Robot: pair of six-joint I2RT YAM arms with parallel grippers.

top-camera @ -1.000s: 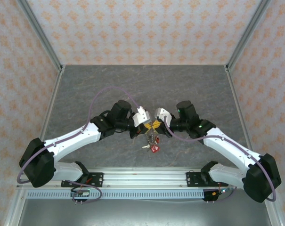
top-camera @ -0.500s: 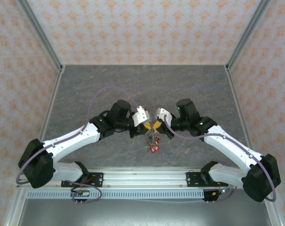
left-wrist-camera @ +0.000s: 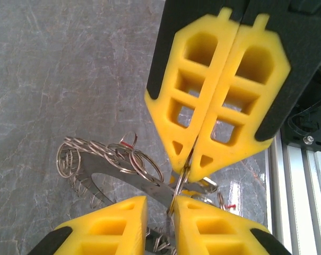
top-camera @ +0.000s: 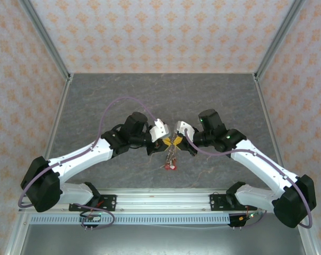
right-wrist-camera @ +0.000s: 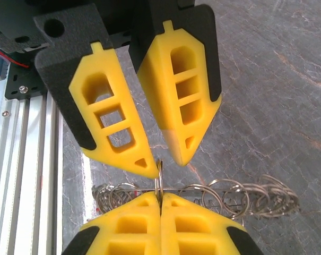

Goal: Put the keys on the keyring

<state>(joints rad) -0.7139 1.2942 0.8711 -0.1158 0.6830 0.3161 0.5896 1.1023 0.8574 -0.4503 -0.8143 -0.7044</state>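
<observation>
Pinching a wire loop on the keyring, right gripper clamped — left gripper slightly parted — far from table edges.

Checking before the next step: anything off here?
Nothing spilled or damaged. One oddity: the keyring hangs between the arms, pinched only by the shut right gripper; the left gripper is slightly open around its wire, not gripping.

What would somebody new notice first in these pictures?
Two yellow-fingered grippers meet tip to tip over the middle of the table: the right gripper pinches a thin ring, the left gripper stands open facing it. A bunch of keys dangles beneath them.
</observation>
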